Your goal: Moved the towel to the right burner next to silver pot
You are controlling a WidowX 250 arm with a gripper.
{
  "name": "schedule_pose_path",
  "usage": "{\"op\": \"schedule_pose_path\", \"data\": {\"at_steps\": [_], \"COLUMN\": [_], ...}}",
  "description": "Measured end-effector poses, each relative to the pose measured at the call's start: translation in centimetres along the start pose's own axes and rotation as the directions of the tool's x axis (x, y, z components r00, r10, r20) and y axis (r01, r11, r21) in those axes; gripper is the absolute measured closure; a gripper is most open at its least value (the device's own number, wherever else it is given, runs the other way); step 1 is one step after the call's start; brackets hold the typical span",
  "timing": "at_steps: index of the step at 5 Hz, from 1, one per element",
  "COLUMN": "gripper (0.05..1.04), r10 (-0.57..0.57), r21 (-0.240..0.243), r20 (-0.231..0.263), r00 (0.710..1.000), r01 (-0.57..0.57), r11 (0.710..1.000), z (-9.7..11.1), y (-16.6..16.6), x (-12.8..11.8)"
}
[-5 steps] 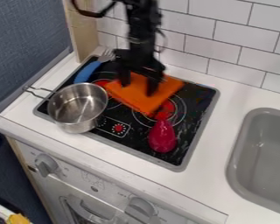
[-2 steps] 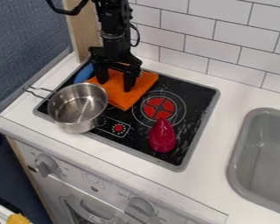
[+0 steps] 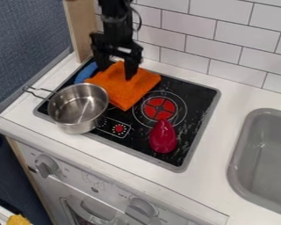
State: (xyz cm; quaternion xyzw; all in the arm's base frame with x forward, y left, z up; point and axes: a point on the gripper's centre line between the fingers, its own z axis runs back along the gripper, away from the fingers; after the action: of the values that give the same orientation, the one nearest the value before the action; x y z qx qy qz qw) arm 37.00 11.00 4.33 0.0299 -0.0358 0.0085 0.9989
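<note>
High front camera, slanting down onto stovetop [image 3: 196, 100].

Near the left edge of the counter [image 3: 204, 180], a silver pot [image 3: 78, 107] was set beside an orange towel [image 3: 126, 91]. The claw [image 3: 116, 74] was held at the towel, fingers apart; a magenta item [image 3: 163, 138] was placed nearer the front.

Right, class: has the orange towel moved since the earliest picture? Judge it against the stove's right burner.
Yes. The orange towel has moved toward the picture's left, away from the right burner.
</note>
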Motion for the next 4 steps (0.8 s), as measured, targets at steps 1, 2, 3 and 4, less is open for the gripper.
{"op": "schedule_pose_path", "data": {"at_steps": [1, 2, 3, 4], "gripper": [0.083, 0.083, 0.083, 0.083], "r10": [-0.006, 0.009, 0.092, 0.089], "r21": [0.012, 0.030, 0.098, 0.103], "r20": [-0.012, -0.052, -0.085, -0.081], "r00": [1.000, 0.999, 0.992, 0.993], "r01": [0.006, -0.007, -0.083, -0.080], "r11": [1.000, 1.000, 0.992, 0.991], "z": [0.7, 0.6, 0.4, 0.5], "y": [0.2, 0.4, -0.1, -0.3], "x": [-0.2, -0.9, -1.5, -1.3]}}
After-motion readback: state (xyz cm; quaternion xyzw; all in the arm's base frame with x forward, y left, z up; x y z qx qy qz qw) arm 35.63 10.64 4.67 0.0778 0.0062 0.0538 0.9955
